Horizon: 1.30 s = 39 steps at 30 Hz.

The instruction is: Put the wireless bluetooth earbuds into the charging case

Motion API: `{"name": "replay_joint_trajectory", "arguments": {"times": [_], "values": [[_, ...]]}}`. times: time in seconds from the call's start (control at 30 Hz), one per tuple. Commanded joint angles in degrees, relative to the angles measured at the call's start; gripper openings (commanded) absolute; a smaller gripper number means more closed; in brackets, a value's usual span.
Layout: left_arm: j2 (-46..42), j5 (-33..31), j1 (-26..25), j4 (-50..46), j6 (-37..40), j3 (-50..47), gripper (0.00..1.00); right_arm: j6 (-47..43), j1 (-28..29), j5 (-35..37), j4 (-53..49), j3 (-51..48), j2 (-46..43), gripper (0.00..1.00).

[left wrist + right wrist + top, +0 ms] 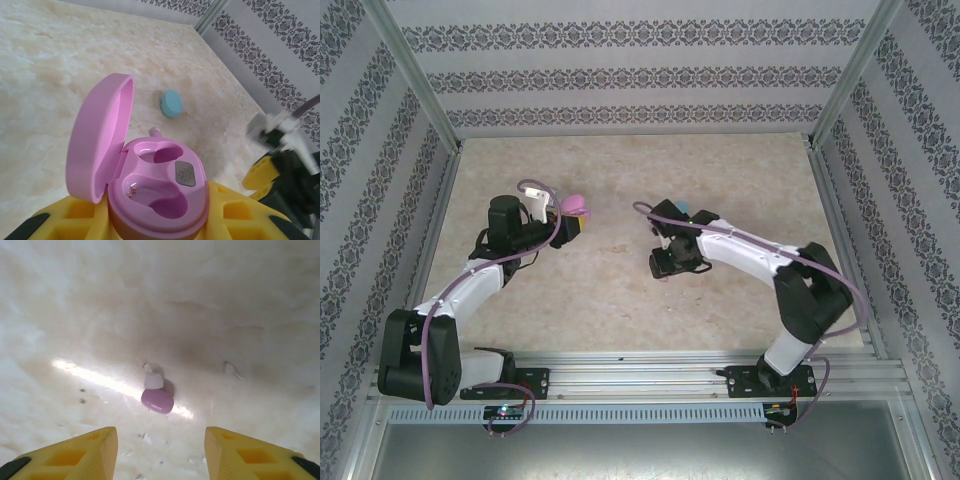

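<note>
My left gripper is shut on the pink charging case, its yellow fingers pressed against both sides. The lid stands open to the left and both sockets are empty. From above, the left gripper holds this case left of centre. One pink-purple earbud with a white tip lies on the table. My right gripper hovers above it, open, with nothing between its fingers. A small pale nub, perhaps another earbud, pokes out behind the case rim.
A closed light blue case rests on the beige table beyond the pink one, also visible from above near the right gripper. Patterned walls with metal posts enclose the table on three sides.
</note>
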Motion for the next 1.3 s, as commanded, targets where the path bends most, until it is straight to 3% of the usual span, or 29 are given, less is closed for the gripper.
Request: {"name": "replay_joint_trajectory", "arguments": {"times": [0.0,0.13,0.33,0.73,1.27], "values": [[0.6,0.6,-1.1,0.4,1.5,1.6,0.20,20.6,-0.2,2.0,-0.3,-3.1,-6.1,0.51],[1.0,0.9,-1.9,1.1,1.1,1.9,0.20,37.7,0.3,0.1,14.3,-15.3,-12.3,0.50],[1.8,1.0,-4.6,1.1,1.6,2.8,0.20,46.4,2.6,0.2,21.0,-19.9,-10.4,0.46],[2.7,0.4,-6.6,2.6,1.8,1.9,0.20,49.5,3.5,-3.9,27.9,-19.0,-1.3,0.44],[2.7,0.4,-6.7,2.2,2.4,1.8,0.19,43.9,1.6,-1.5,20.4,-12.5,1.7,0.38]]}}
